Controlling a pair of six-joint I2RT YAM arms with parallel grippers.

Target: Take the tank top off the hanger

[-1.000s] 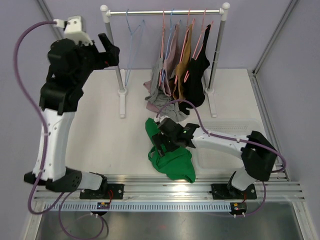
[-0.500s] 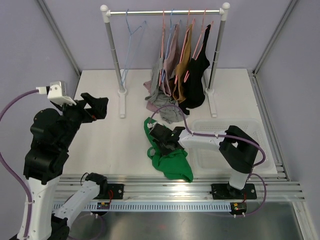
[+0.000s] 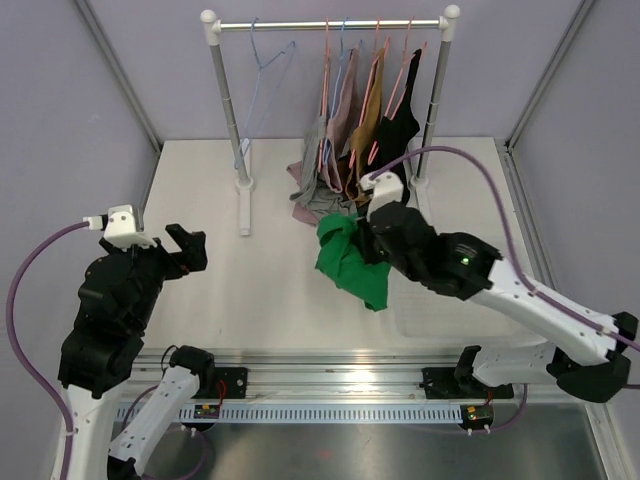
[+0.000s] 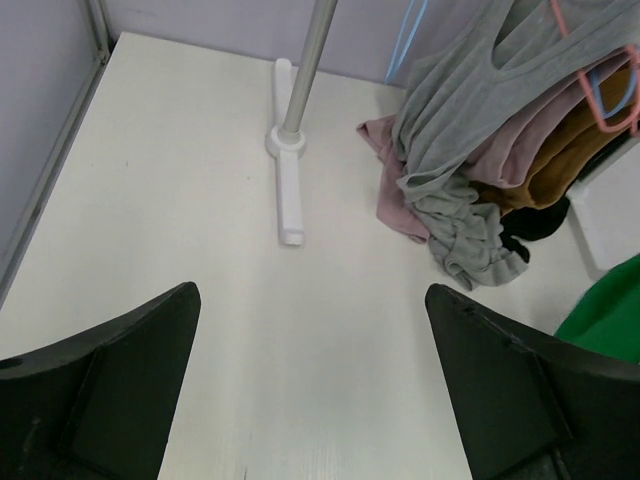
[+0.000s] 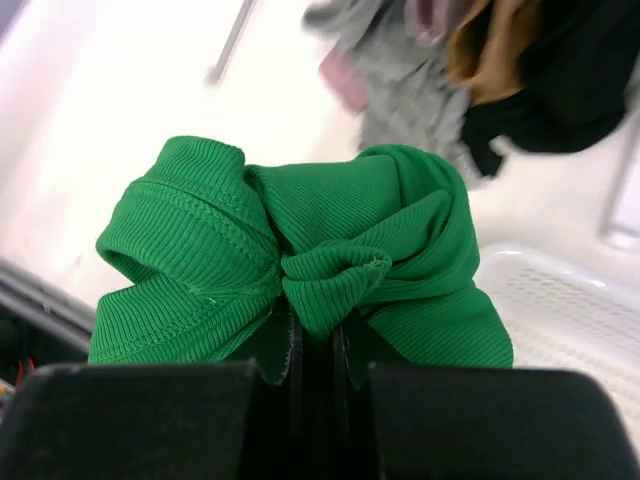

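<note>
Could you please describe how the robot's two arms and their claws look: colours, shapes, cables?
The left arm and the right arm both have white links with bulky black joints. A purple cable runs to a small white camera block at each wrist. The left claw and the right claw have black fingers. A small green light glows on the right arm.

The tank top [image 5: 300, 260] in my right gripper [image 5: 317, 345] is ribbed green knit cloth, matt. The fingers [image 4: 110, 390] of my left gripper [image 4: 310, 295] are matt black plastic. The table [image 4: 200, 200] is smooth matt white; the rack pole [image 4: 308, 60] is bright metal on a white plastic foot [image 4: 288, 190].
</note>
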